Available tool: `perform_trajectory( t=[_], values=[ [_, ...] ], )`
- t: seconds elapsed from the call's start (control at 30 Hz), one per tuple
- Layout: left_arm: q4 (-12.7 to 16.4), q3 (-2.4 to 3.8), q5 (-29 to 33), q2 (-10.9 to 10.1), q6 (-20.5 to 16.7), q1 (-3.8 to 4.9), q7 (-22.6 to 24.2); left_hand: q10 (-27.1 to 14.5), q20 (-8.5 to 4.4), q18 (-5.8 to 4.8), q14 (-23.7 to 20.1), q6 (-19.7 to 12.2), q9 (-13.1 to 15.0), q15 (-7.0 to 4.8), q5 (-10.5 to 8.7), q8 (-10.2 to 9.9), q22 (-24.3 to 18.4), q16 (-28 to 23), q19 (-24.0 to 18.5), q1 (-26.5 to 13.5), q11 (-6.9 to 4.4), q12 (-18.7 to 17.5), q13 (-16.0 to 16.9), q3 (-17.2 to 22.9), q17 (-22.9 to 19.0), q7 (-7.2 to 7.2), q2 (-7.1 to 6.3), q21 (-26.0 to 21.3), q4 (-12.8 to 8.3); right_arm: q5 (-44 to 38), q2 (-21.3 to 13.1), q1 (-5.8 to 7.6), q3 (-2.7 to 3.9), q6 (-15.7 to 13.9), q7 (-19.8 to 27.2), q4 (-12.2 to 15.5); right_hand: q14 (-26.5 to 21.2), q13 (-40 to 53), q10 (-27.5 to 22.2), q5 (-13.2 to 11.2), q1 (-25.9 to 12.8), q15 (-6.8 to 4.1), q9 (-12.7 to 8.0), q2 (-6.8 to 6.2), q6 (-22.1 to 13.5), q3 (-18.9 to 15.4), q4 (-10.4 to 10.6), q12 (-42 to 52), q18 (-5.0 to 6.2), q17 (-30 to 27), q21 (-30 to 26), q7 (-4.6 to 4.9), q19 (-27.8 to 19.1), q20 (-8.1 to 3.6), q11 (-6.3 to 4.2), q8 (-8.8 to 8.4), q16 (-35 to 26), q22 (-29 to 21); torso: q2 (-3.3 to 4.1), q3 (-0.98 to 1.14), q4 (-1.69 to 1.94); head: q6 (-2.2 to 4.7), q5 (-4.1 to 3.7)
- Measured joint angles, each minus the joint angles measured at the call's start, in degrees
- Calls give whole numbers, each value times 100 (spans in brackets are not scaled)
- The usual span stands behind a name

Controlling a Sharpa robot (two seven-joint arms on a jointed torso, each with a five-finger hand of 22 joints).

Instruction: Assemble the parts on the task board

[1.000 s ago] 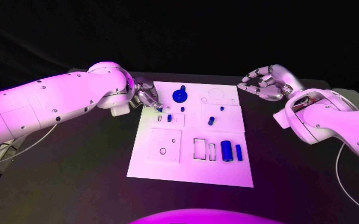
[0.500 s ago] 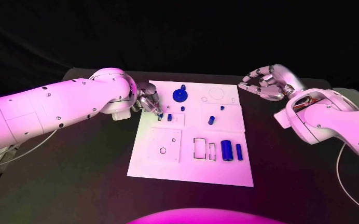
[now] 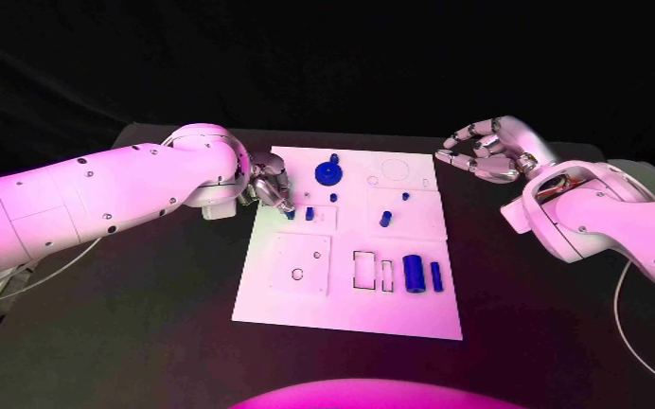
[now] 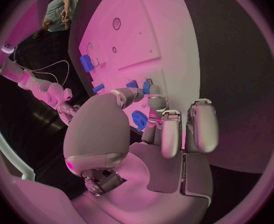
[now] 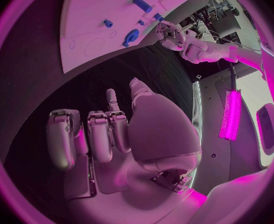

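The left hand (image 3: 271,185) hangs at the task board's (image 3: 287,291) left edge, fingers curled together over a small blue peg (image 3: 309,213) standing just beyond its fingertips — whether it pinches anything, I cannot tell. The right hand (image 3: 481,155) hovers well apart, curled, empty.

A black bench (image 3: 164,314) carries the things; a thin pale cable (image 3: 55,267) trails over its left edge.

Board's near-left panel (image 3: 293,267) lies bare — disc part (image 3: 327,174) lies flat on far side.
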Motion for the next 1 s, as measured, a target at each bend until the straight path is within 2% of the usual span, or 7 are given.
perform_trajectory(
  t=[1.0],
  values=[
    [-70,5,-38,73,181,8,-121,41,0,0,4,23,24,4,35,-4,6,0,0,-37,-17,20,53,0,-1,-23,-37,22,0,0,-1,-1,0,-4,7,3,0,4,0,0,0,0,-2,0,0,0,0,0,0,3,0,0,0,0,0,0,0,3,2,0,3,-8,21]
  ],
)
